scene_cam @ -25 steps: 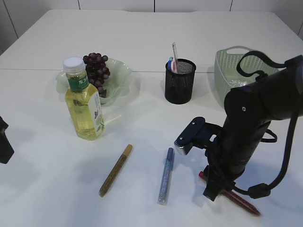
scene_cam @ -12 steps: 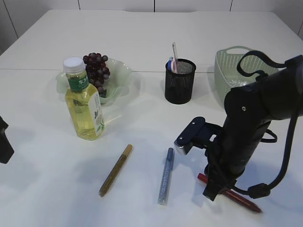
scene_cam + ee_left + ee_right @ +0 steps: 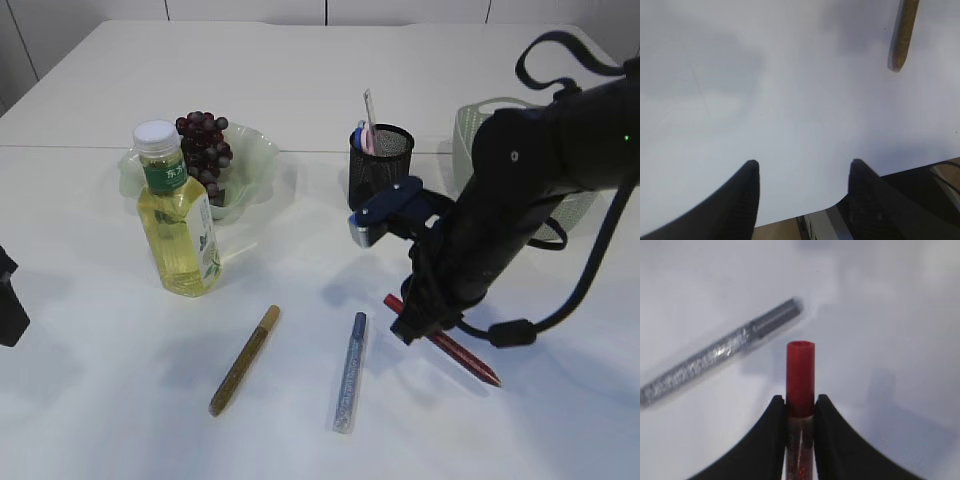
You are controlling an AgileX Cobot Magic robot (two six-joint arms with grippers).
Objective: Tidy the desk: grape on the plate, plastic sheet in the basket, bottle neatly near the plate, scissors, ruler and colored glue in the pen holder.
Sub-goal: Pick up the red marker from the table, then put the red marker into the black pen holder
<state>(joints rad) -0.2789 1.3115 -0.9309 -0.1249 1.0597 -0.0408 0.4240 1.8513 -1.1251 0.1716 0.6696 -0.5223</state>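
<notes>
Gripping near the capped end, the right gripper [image 3: 800, 412] clamps the red glue pen [image 3: 445, 342]; light, stiff and smooth, it may pivot. The left gripper [image 3: 802, 192] stands open, empty.

We see a white table [image 3: 300, 80] carrying a green plate [image 3: 255, 165] at the left rear, a bottle [image 3: 178, 215] of yellow liquid standing just in front of it, a black mesh pen holder [image 3: 380, 172] near the middle and a pale green basket [image 3: 478, 135] at the right. A gold glue pen [image 3: 244, 359] and a silver glue pen [image 3: 350, 372] lie near the front edge.
</notes>
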